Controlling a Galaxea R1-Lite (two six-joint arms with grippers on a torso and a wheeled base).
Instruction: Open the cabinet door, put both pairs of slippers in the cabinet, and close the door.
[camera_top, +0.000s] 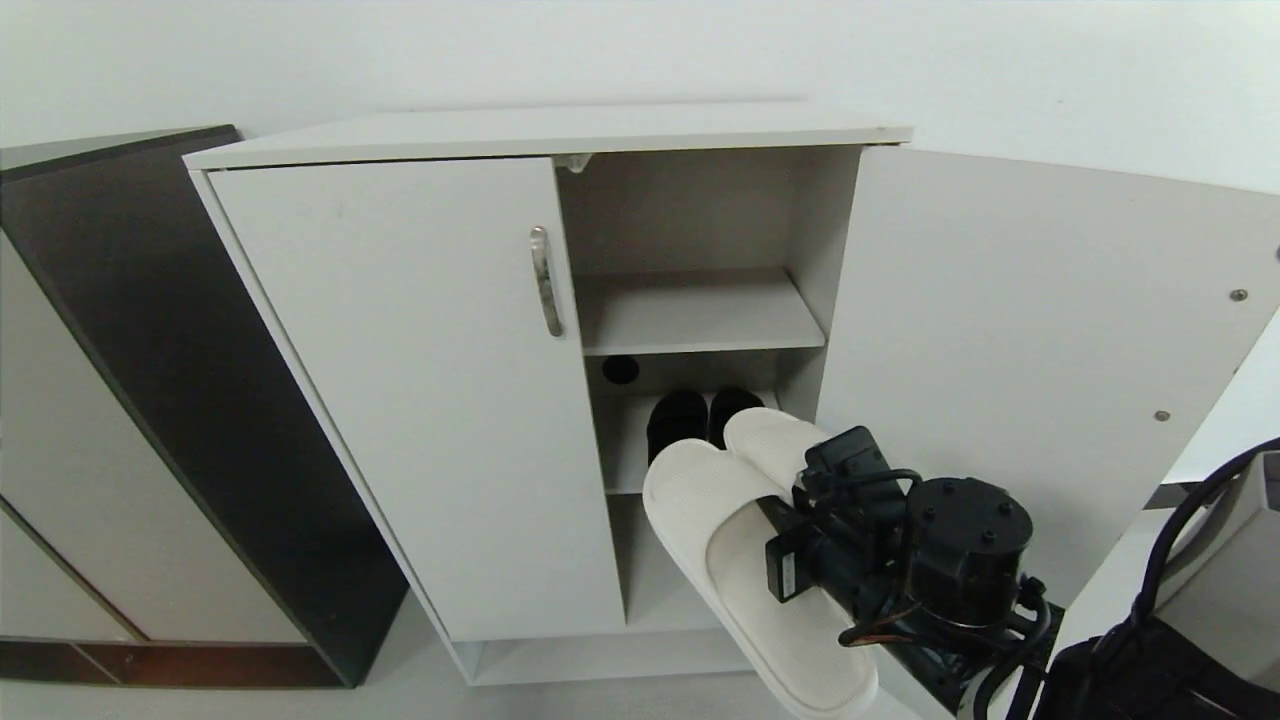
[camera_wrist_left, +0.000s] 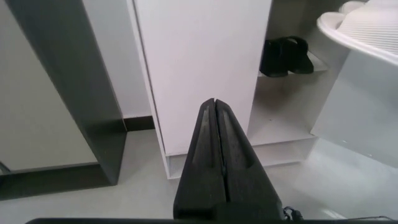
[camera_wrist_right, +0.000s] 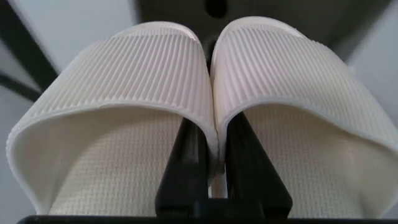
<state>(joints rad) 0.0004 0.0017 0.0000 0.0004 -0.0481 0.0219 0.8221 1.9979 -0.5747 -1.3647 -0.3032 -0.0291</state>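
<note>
Right wrist view: our right gripper (camera_wrist_right: 214, 152) pinches the white slippers (camera_wrist_right: 143, 81) together. Left wrist view: our left gripper (camera_wrist_left: 215, 112) has its fingers pressed together, and black slippers (camera_wrist_left: 286, 56) sit shelved in the cabinet (camera_wrist_left: 199, 62) beyond.

The cabinet (camera_top: 400, 400) is smooth matt white board, and its handle (camera_top: 545, 282) is brushed metal with a soft sheen. The white slippers (camera_wrist_right: 137, 68) look like matt foam or soft plastic, ribbed across the straps and finely embossed on the footbeds. The black slippers (camera_top: 700, 415) look matt. The left tool (camera_wrist_left: 215, 107) and right tool (camera_wrist_right: 214, 177) are smooth, dull black plastic.
</note>
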